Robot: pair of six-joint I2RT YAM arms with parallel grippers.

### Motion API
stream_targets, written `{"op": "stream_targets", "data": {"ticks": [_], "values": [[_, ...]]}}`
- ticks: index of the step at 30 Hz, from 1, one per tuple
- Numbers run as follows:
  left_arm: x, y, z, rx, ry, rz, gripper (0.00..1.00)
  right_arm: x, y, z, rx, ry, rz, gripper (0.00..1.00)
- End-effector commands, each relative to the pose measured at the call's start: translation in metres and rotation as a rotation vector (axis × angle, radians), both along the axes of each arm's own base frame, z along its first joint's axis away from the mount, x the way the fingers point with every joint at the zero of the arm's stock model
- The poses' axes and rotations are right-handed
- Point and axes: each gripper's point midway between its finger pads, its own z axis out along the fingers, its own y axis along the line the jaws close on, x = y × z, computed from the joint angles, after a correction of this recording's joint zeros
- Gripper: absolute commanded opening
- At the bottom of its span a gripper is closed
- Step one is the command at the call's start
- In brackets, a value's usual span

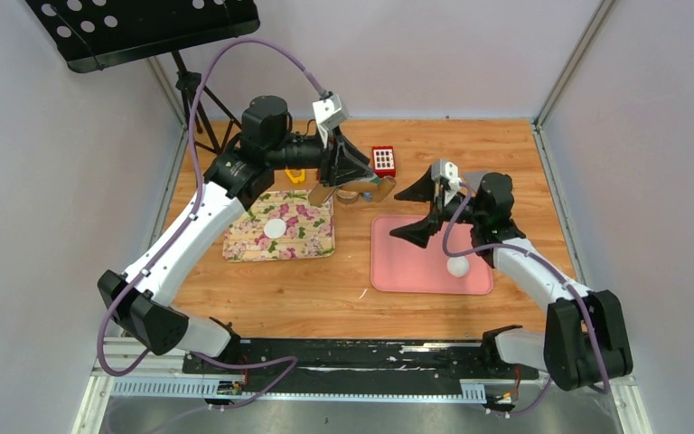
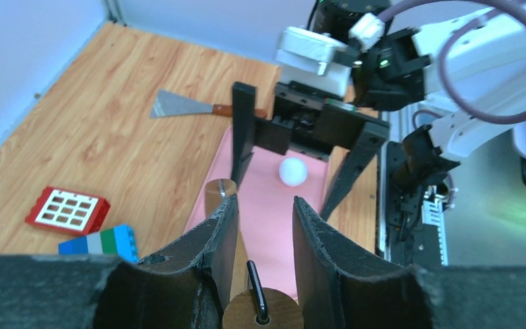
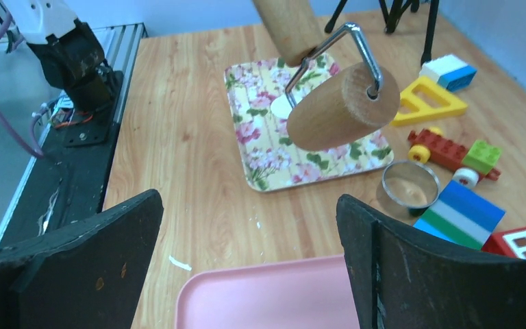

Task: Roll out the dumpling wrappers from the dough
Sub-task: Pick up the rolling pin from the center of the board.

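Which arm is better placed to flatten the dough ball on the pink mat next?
Left. The left gripper holds the wooden roller just beside the pink mat. The right gripper hangs open and empty over the mat near the dough ball, with no tool.

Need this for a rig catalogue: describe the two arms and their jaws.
Both the left arm and right arm have white links between black joints, a purple cable looping alongside, a white camera block at the wrist, and black tapered jaws.
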Motion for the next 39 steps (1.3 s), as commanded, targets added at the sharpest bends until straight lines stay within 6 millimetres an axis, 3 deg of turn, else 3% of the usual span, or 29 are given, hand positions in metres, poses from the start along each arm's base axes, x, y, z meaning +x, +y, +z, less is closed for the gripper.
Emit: {"op": "stream_targets", "data": {"ticks": [1, 9, 16, 21, 23, 24, 25, 27, 28, 31, 32, 39], "values": [[-0.018, -0.005, 0.047, -0.113, -0.045, -0.077, 0.00, 0.010, 0.011, 0.047, 0.137, -0.036, 0.051, 1.00], [-0.020, -0.006, 0.048, -0.130, -0.029, -0.094, 0.00, 0.008, 0.029, 0.082, 0.307, 0.152, 0.200, 0.99], [-0.017, -0.007, 0.047, -0.142, -0.013, -0.091, 0.00, -0.016, 0.054, 0.102, 0.339, 0.162, 0.289, 0.91], [-0.011, -0.007, 0.047, -0.161, 0.005, -0.079, 0.00, -0.030, 0.061, 0.104, 0.324, 0.160, 0.339, 0.58], [-0.009, -0.006, 0.048, -0.168, 0.004, -0.075, 0.00, -0.030, 0.063, 0.101, 0.322, 0.163, 0.340, 0.33], [-0.009, -0.006, 0.048, -0.168, 0.006, -0.074, 0.00, -0.029, 0.062, 0.101, 0.323, 0.159, 0.335, 0.12], [-0.009, -0.006, 0.047, -0.167, 0.006, -0.075, 0.00, -0.028, 0.062, 0.104, 0.325, 0.146, 0.332, 0.01], [-0.009, -0.006, 0.044, -0.160, 0.006, -0.079, 0.00, -0.025, 0.059, 0.109, 0.310, 0.141, 0.316, 0.00], [-0.009, -0.005, 0.042, -0.151, 0.003, -0.080, 0.13, -0.023, 0.057, 0.111, 0.296, 0.139, 0.303, 0.00], [-0.008, -0.001, 0.032, -0.102, -0.027, -0.072, 0.84, -0.015, 0.051, 0.115, 0.233, 0.132, 0.245, 0.00], [-0.008, 0.001, 0.027, -0.081, -0.027, -0.060, 0.97, -0.011, 0.051, 0.107, 0.187, 0.188, 0.220, 0.00], [-0.013, 0.011, 0.001, 0.004, -0.082, -0.067, 1.00, 0.001, 0.037, 0.089, -0.044, 0.166, 0.058, 0.00]]}}
